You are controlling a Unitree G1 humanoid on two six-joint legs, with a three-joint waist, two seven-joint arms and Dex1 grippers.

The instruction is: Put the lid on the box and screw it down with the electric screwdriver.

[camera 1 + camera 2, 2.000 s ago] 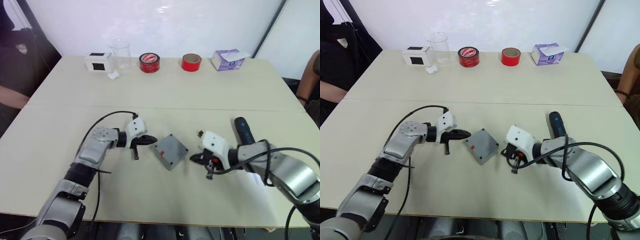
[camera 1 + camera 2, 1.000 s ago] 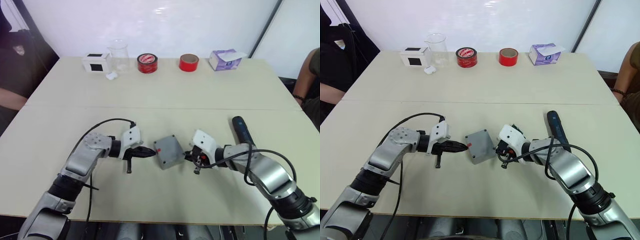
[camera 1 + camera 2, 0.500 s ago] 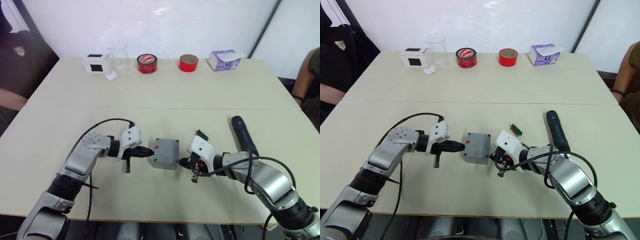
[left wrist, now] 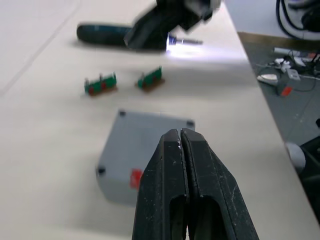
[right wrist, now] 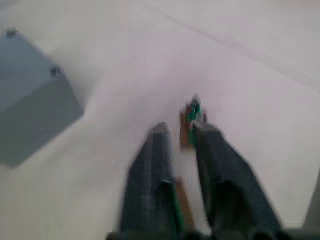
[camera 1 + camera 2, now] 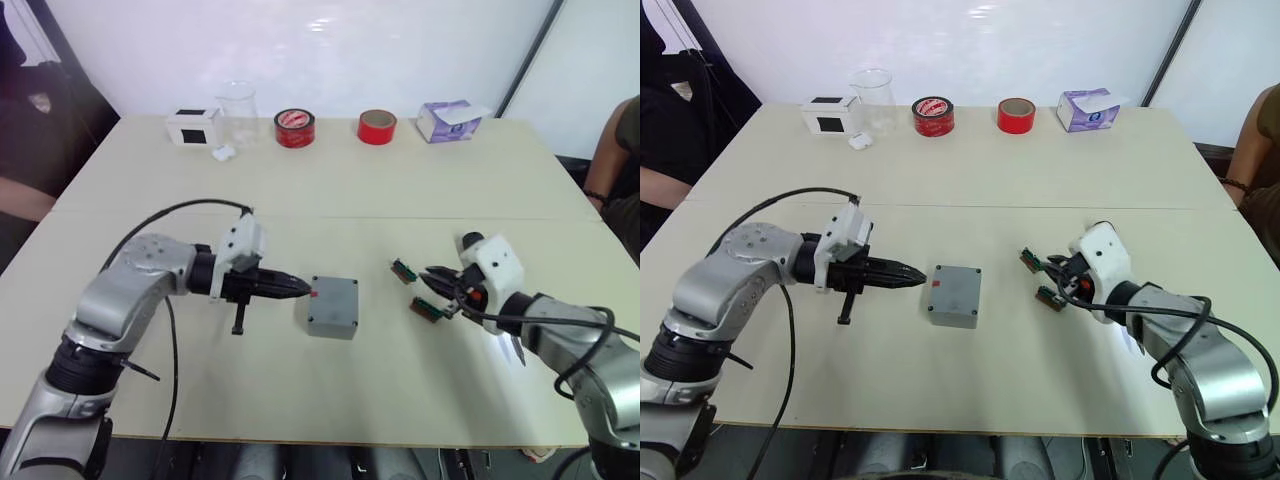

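The grey box [image 6: 333,307] stands at the table's middle. The lid [image 6: 957,284] lies flat on top of it, with screw holes at its corners and a red mark on the box's left side. My left gripper [image 6: 303,290] is shut and empty. Its tips point at the box's left side from a short gap away, as the left wrist view confirms [image 4: 180,131]. My right gripper [image 6: 432,283] is open to the right of the box, above two green terminal pieces. The electric screwdriver [image 4: 102,34] lies behind the right gripper with its tip light on.
Green terminal pieces [image 6: 404,270] [image 6: 427,308] lie right of the box. Along the far edge stand a white-and-black cube [image 6: 193,126], a glass beaker [image 6: 237,100], two red tape rolls [image 6: 293,127] [image 6: 377,125] and a purple tissue carton [image 6: 450,119]. People sit at both sides.
My right gripper drew back from the box's right side to above the green pieces. The left gripper rose beside the box. The box, turned square earlier, stays put.
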